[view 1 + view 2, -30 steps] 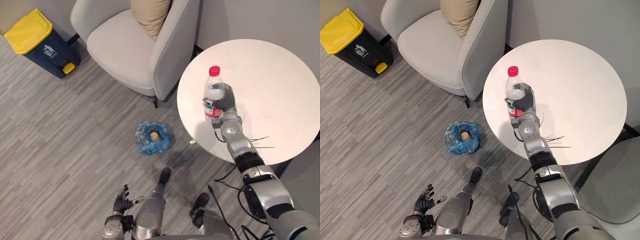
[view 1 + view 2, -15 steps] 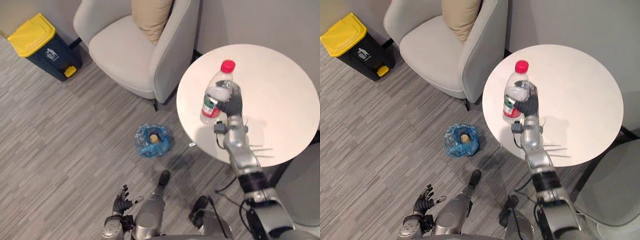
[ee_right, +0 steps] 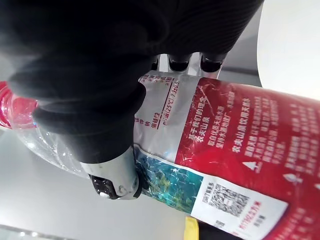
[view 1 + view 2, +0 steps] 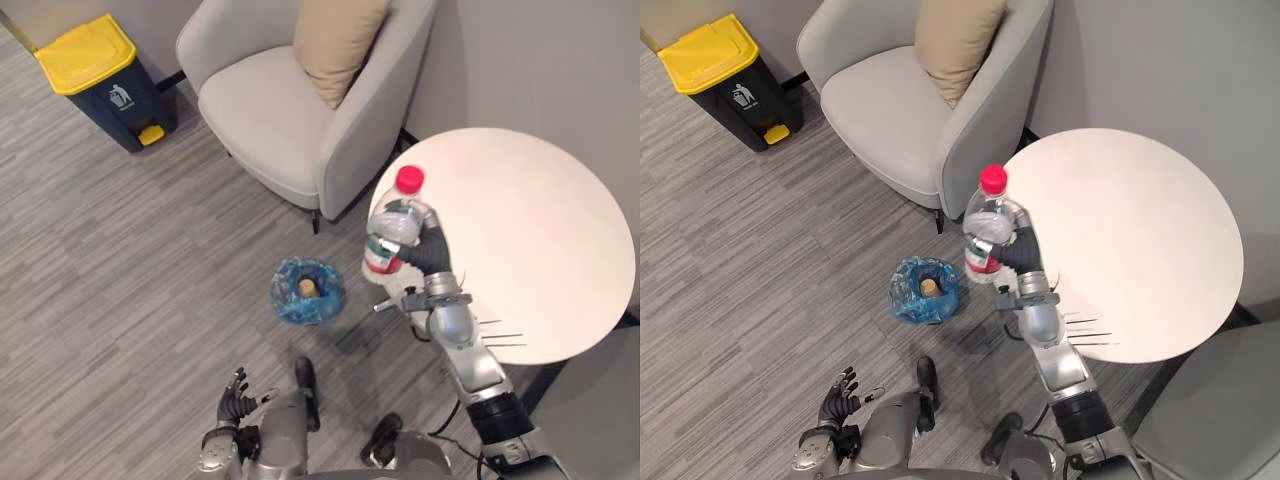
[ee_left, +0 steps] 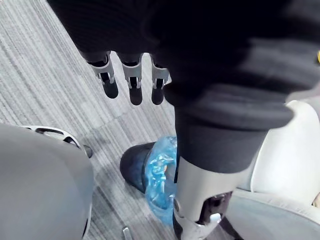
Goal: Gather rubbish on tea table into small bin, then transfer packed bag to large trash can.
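My right hand (image 4: pixel 428 252) is shut on a clear plastic bottle (image 4: pixel 392 228) with a red cap and red label, held in the air over the left edge of the round white tea table (image 4: pixel 540 240). The wrist view shows my fingers and thumb wrapped round the bottle's label (image 3: pixel 220 150). The small bin (image 4: pixel 306 290), lined with a blue bag and holding a tan piece of rubbish, stands on the floor below and left of the bottle. My left hand (image 4: pixel 232 390) hangs low near the floor with fingers straight (image 5: pixel 131 80).
A grey armchair (image 4: pixel 290 110) with a tan cushion stands behind the small bin. The large dark trash can (image 4: pixel 100 78) with a yellow lid sits far left by the wall. Thin tie ends stick out from my right forearm.
My right hand has carried the bottle leftward, from above the table's left part to its left edge. The camera has shifted as well. The left hand stays low.
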